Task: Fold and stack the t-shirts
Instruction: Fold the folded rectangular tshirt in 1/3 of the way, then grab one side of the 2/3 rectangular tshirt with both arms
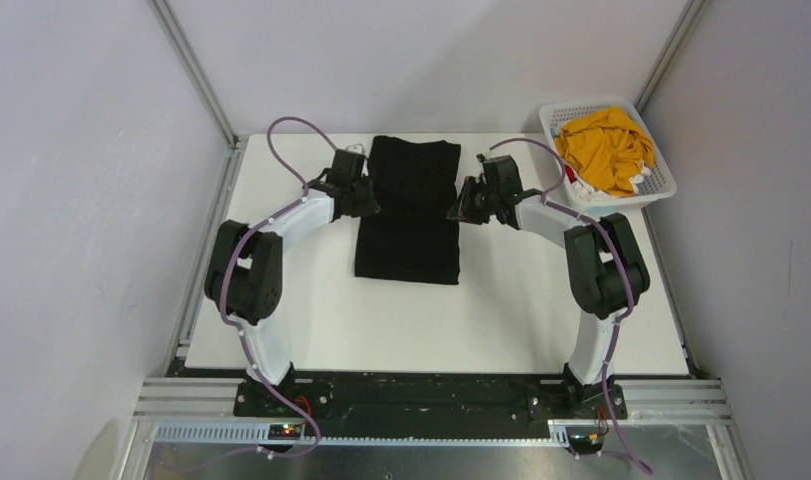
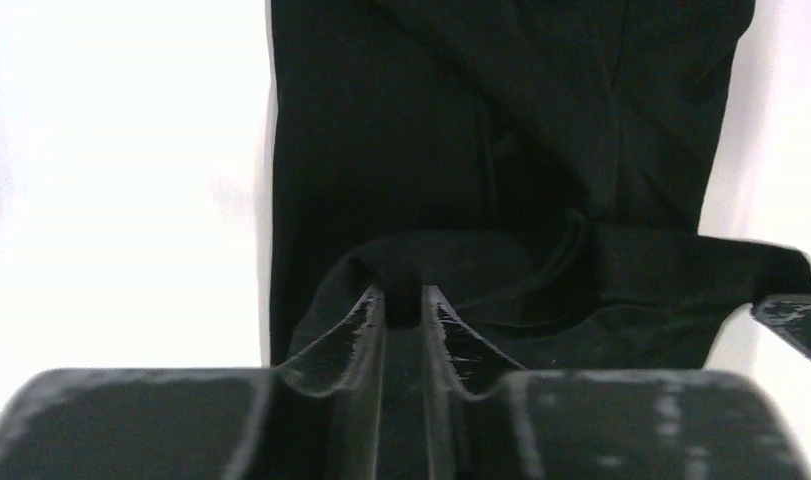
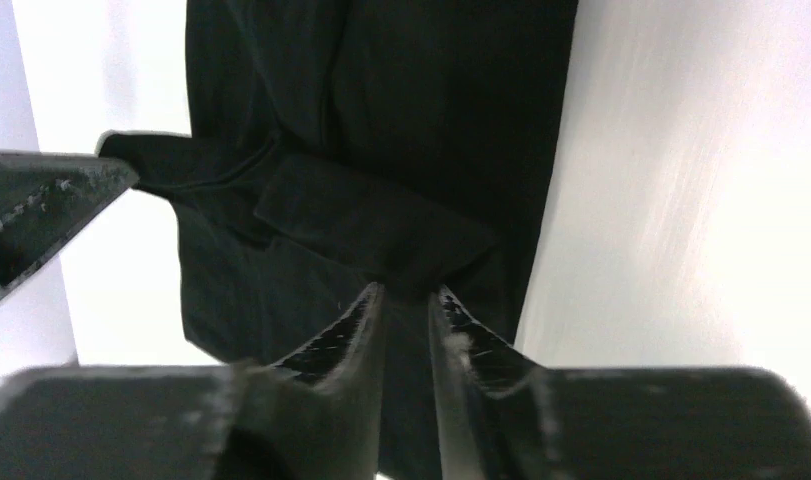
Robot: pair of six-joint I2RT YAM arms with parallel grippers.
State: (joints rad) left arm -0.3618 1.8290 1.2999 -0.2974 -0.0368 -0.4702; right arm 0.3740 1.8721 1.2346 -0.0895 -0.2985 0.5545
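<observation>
One black t-shirt (image 1: 411, 215) lies on a white table (image 1: 311, 320), walls (image 1: 81, 150) seemingly plain.

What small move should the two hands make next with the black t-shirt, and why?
Probably open both a little and lift clear. The left hand and right hand each pinch a fold of the black t-shirt between nearly closed fingertips, and the held edge runs straight across the strip lying on the table. It looks already laid, though I cannot be sure.

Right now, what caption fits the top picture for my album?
Left hand and right hand pinch the black shirt; yellow shirt sits in the basket.
</observation>
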